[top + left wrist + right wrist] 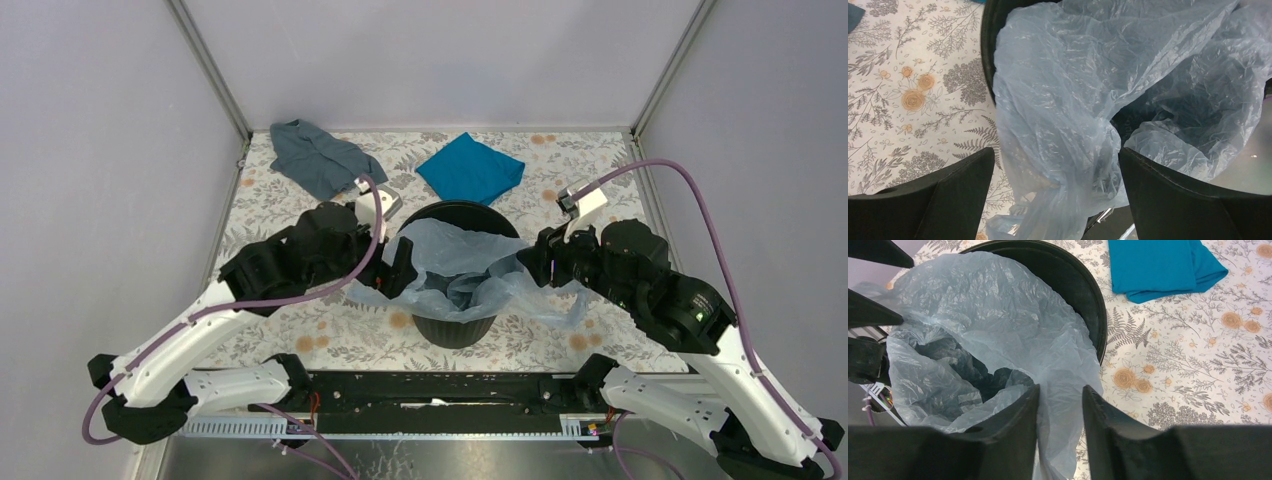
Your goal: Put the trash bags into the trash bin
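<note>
The black trash bin [455,328] stands in the middle of the table. The pale blue trash bag [450,255] lies crumpled over its mouth, partly sunk inside and spilling over the left and right rims. My left gripper [403,268] is at the bin's left rim. In the left wrist view its jaws [1058,155] stand wide apart with a hanging fold of the bag [1063,100] between them, beside the bin's rim [989,45]. My right gripper [532,262] is at the right rim. Its jaws [1060,387] are apart around a fold of the bag [998,315] draped outside the bin [1083,290].
A bright teal cloth [470,167] lies behind the bin, also in the right wrist view [1158,262]. A grey-blue cloth [318,155] lies at the back left. The floral table cover [560,330] is walled at the back and on both sides.
</note>
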You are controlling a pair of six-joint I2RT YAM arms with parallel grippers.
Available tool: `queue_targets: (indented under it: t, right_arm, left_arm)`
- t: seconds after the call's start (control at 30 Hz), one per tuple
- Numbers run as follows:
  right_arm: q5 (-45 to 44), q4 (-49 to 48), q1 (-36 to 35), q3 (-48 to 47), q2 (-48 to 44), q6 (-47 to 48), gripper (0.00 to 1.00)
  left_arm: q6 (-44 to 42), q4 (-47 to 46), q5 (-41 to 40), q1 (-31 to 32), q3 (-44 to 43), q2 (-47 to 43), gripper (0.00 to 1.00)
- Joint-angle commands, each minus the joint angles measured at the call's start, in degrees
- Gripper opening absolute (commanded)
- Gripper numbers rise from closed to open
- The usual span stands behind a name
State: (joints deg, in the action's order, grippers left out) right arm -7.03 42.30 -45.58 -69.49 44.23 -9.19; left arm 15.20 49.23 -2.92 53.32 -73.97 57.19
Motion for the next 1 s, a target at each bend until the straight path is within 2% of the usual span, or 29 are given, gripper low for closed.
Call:
queue_targets:
  t: [0.0,0.17,0.33,0.43,0.53,0.6,0.67,0.73,0.83,0.97]
  right_arm:
    - [-1.05,-3.05,0.05,0.44,0.06,-0.14,0.53]
    - [-0.91,-3.72,0.06,1.53,-0.06,0.16,0.48]
    - [4.72,-2.69,0.05,1.88,0.24,2.95,0.7]
    - [4.38,-1.34,-0.02,1.59,0.8,4.04,0.71]
    - [-0.05,-0.87,0.03,1.09,1.19,4.09,0.69]
    - [-1.55,-1.63,-0.02,1.03,1.21,3.87,0.63]
    - [-2.36,-2.96,0.04,1.36,1.28,2.84,0.53]
    - [-2.76,-4.39,0.07,1.91,1.54,1.67,0.43]
    - [-4.58,-6.78,0.03,2.53,1.72,-0.53,0.22]
    - [-7.35,-9.41,0.03,3.04,1.52,-2.85,0.1]
  left_arm:
    - [-1.91,-0.71,-3.26,2.05,-1.86,0.09,0.99]
    - [-1.75,0.56,-9.12,2.23,-2.73,1.64,0.94]
    - [-0.15,-0.37,-14.31,2.24,-4.04,2.89,0.82]
    - [0.5,-0.78,-16.37,2.28,-5.6,3.72,0.75]
    - [0.96,-0.89,-16.72,2.23,-6.89,4.42,0.74]
    - [1.04,-0.89,-15.74,2.3,-7.29,4.55,0.83]
    - [1.22,-0.89,-15.55,2.23,-7.26,4.24,0.91]
    - [1.38,-0.89,-15.88,2.25,-7.23,4.0,0.94]
    - [1.62,-0.89,-16.62,2.27,-7.23,4.26,0.9]
    - [2.29,-0.96,-19.87,2.23,-7.45,5.73,0.76]
